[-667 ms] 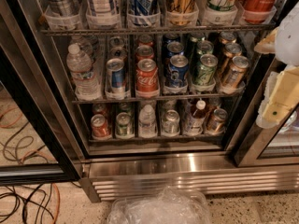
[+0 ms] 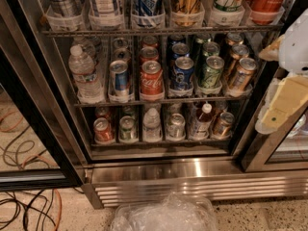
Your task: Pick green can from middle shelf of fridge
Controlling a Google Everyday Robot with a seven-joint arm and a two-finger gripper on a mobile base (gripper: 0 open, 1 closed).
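In the camera view, the tool (image 2: 284,102), a white and cream-yellow plastic assembly, is hanging at the right edge of the scene, in front of the dark door frame of the fridge (image 2: 159,172), a large drinks cooler with a black frame and a ribbed stainless-steel base. The tool is fully open; it is not touching any can.

The green can (image 2: 211,71), a soda can with pale markings and a silver pull-tab lid, is standing upright to the left of the tool as the camera is seeing it, roughly level with the tool's upper part and still apart from it. It is sitting at the front of its lane on the middle shelf (image 2: 166,100), a thin dark wire rack with clear plastic trays. Between the tool and the green can a bronze-gold can (image 2: 240,74) is standing; on the green can's far side a blue can (image 2: 183,72) is waiting, with a red cola can (image 2: 151,80) beyond it.

Compared with a moment ago, almost nothing is shifting: the shelves, the cans and the tool are keeping nearly the same places. That is suggesting the reach has not properly begun, so the whole pick is still ahead. The neighbouring bronze-gold can is likely crowding the approach.
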